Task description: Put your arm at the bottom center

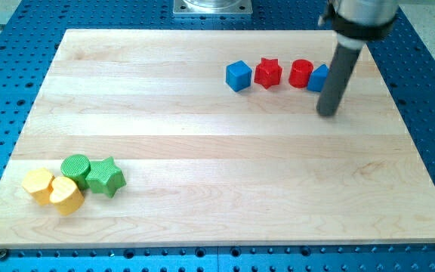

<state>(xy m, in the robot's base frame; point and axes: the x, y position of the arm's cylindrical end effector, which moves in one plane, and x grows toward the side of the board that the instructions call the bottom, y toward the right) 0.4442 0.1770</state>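
Note:
My tip (328, 113) rests on the wooden board (217, 196) in the view's upper right. It sits just below a row of blocks: a blue cube (238, 75), a red star (268, 72), a red cylinder (300, 72) and a blue block (319, 78) partly hidden behind the rod. The tip is just right of and below this last blue block; I cannot tell if they touch. At the view's lower left lie a green cylinder (75, 168), a green star (106, 177) and two yellow blocks (38, 185) (66, 196).
The board lies on a blue perforated table (421, 45). A grey metal mount (213, 7) sits at the view's top centre, beyond the board's edge.

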